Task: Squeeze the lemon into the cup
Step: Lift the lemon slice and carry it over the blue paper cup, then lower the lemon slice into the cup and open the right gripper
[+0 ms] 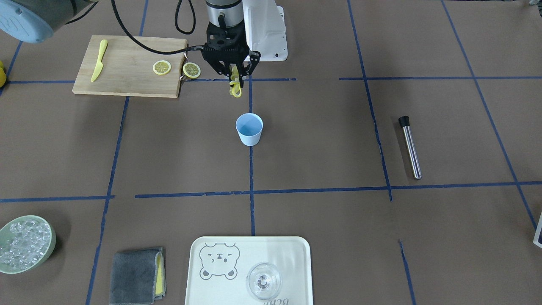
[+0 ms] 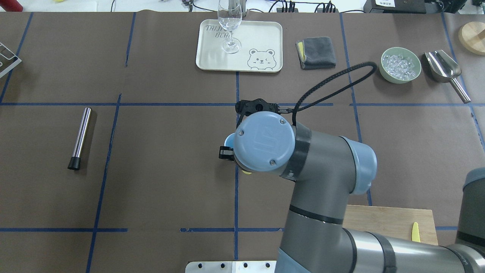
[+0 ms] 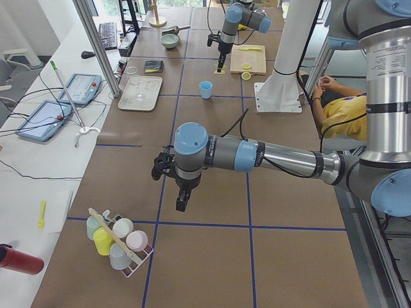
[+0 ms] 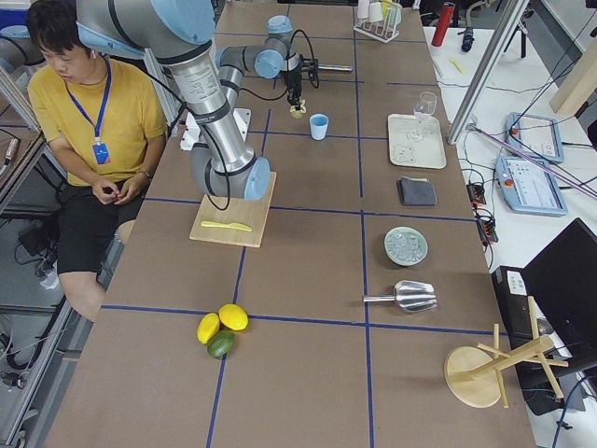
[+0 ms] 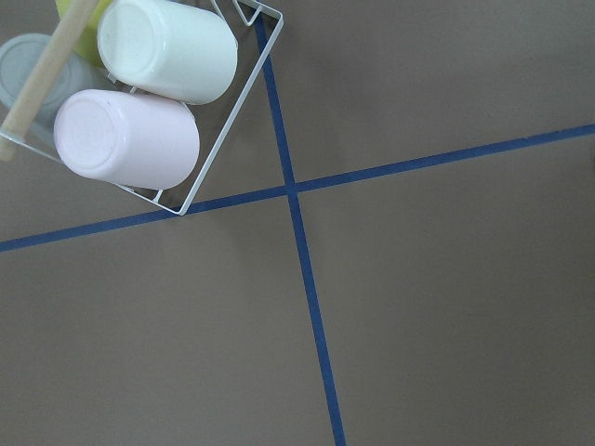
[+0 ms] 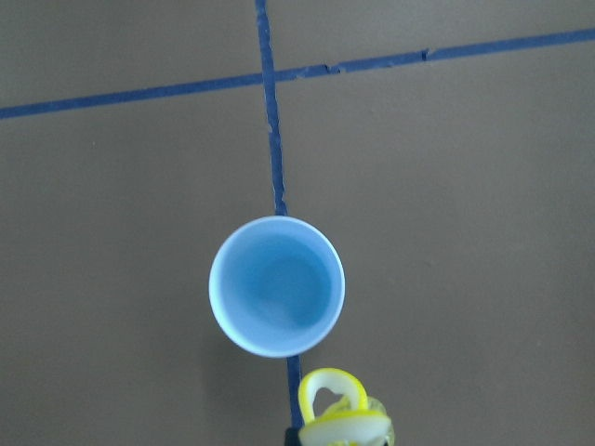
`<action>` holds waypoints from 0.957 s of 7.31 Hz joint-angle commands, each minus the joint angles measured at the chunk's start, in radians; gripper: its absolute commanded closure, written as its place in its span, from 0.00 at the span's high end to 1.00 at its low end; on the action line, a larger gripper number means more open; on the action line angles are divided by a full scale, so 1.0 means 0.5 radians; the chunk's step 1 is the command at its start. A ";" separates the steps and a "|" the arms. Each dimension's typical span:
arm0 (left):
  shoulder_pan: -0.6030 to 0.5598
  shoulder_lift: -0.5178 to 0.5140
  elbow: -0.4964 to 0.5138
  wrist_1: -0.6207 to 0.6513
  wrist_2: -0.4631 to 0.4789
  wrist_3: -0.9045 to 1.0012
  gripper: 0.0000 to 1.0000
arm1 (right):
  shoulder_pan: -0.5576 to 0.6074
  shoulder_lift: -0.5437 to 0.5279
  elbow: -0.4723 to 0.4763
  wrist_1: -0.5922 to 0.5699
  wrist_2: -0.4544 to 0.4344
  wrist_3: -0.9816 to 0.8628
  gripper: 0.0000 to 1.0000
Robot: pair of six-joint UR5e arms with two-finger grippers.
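on the tray [image 2: 261, 34], printed "bea" partly legible, right claw [image 1: 236, 79] gripping lemon [image 1: 236, 91]

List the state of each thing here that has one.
Right gripper: shut on the lemon.
Lemon: pinched, bent, held in the air.
Cup: upright, looks empty.
Glass: upright on the tray.
Bowl: holds ice.
Left gripper: cannot tell.

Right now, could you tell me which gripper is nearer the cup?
Right. The right gripper, holding the lemon, hovers just beside the cup; the left gripper is far away.
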 commanded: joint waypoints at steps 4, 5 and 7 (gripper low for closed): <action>0.000 0.009 0.022 0.002 0.000 0.000 1.00 | 0.088 0.151 -0.304 0.107 0.019 -0.145 0.27; 0.000 0.009 0.022 0.005 0.000 0.000 1.00 | 0.088 0.190 -0.384 0.150 0.019 -0.142 0.27; 0.000 0.012 0.022 0.005 0.000 0.000 1.00 | 0.088 0.191 -0.397 0.157 0.019 -0.145 0.40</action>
